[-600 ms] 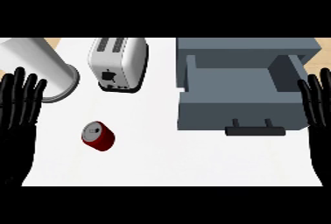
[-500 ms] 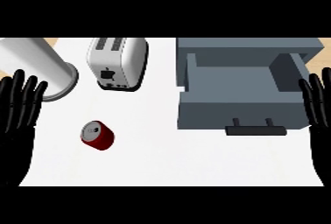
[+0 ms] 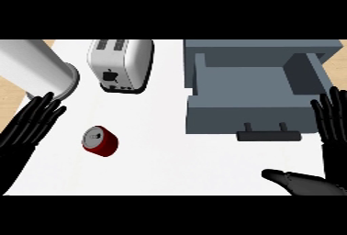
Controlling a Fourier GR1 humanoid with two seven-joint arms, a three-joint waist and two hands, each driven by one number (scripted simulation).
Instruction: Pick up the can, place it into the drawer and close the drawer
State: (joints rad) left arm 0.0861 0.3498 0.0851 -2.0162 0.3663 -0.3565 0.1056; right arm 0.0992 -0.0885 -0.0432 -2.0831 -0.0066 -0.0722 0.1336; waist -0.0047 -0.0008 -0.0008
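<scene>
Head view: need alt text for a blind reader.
A red metal can sits on the white counter, left of an open grey drawer with a dark handle. The open black left hand is beside the can, the open right hand beside the drawer; a silver toaster stands behind.

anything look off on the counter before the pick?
Nothing stands out. The red metal can sits intact on the white counter, nothing spilled; the grey drawer is open; the black left hand and right hand rest open at the edges.
</scene>
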